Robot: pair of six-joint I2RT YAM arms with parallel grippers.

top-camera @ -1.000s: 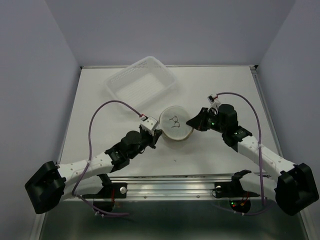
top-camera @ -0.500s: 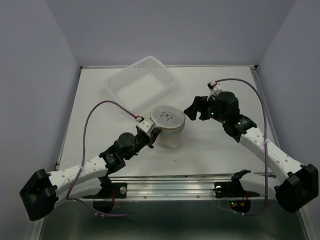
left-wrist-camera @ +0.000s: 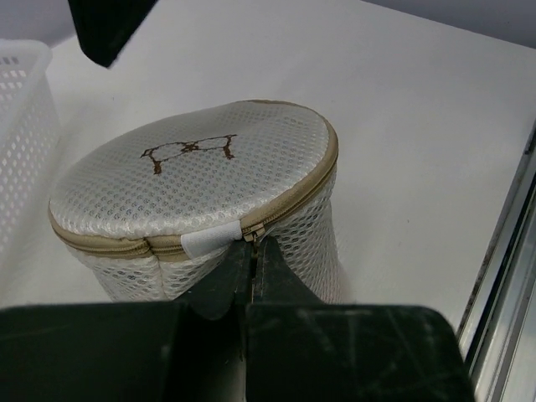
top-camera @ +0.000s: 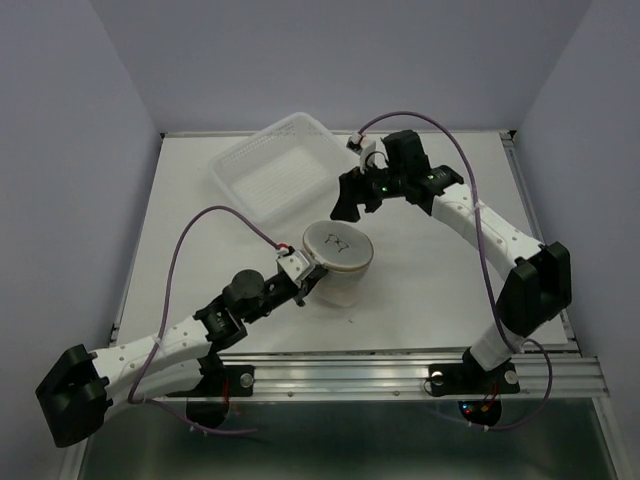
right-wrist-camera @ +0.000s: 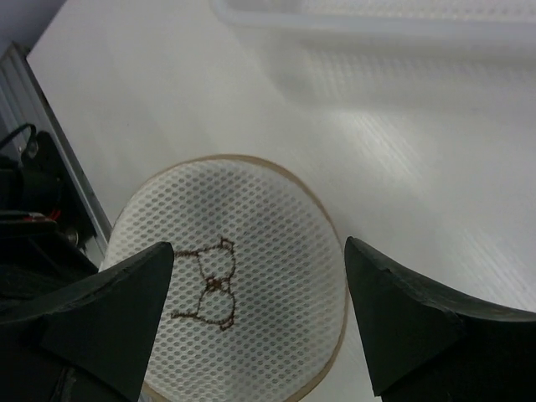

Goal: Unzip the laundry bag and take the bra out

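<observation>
The laundry bag [top-camera: 338, 258], a round white mesh drum with a tan rim and a small dark bra outline on top, stands upright mid-table. My left gripper [top-camera: 308, 284] is at its near-left side. In the left wrist view the bag [left-wrist-camera: 193, 172] fills the middle, and the gripper [left-wrist-camera: 254, 249] is shut on the zipper pull [left-wrist-camera: 254, 232] at the tan rim. My right gripper [top-camera: 350, 203] hovers open beyond the bag. In its wrist view the gripper [right-wrist-camera: 260, 251] is spread wide above the bag's flat face [right-wrist-camera: 268, 301], touching nothing. The bra is hidden.
A rectangular white plastic basket [top-camera: 280, 165] lies at the back left, just behind the bag; its wall [left-wrist-camera: 21, 109] shows at the left of the left wrist view and its rim [right-wrist-camera: 377, 17] along the top of the right wrist view. The table's metal front rail [top-camera: 400, 365] runs near the arm bases.
My right gripper has opened, left the bag's right edge and swung to the far side above it. The bag now stands taller and slightly further left. The left gripper stays shut at the zipper.
</observation>
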